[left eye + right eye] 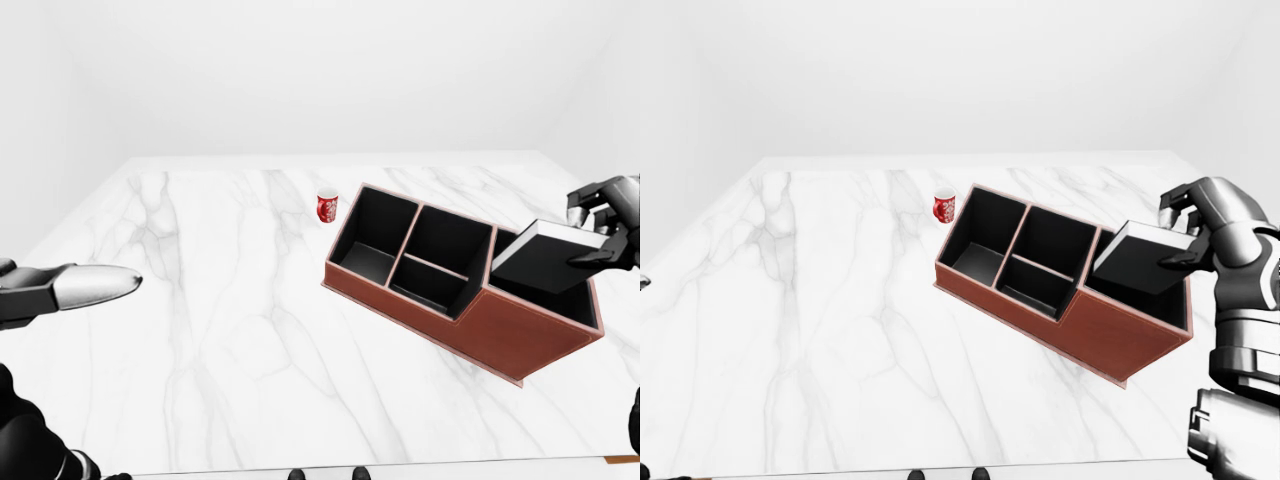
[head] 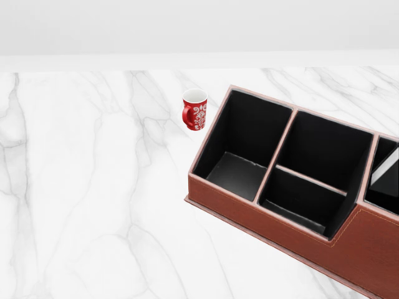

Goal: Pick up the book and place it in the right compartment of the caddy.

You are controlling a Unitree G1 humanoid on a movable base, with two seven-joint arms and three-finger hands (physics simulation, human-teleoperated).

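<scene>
Dark-covered book [image 1: 1145, 258] tilted, lower end inside the right compartment of the brown caddy [image 1: 1110, 335], right robot hand [image 1: 1188, 232] pinching its upper edge. Left robot hand [image 1: 75, 288] apart over marble desk [image 1: 200, 330], grip state indeterminable. Red mug [image 2: 194, 109] beside caddy.

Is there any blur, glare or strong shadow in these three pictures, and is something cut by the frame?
All three views are sharp, evenly lit, without glare. Head view: the caddy casts only a faint shadow, and the frame cuts its right end. Right-eye view: the book shows whole, but the frame cuts the right robot hand.
</scene>
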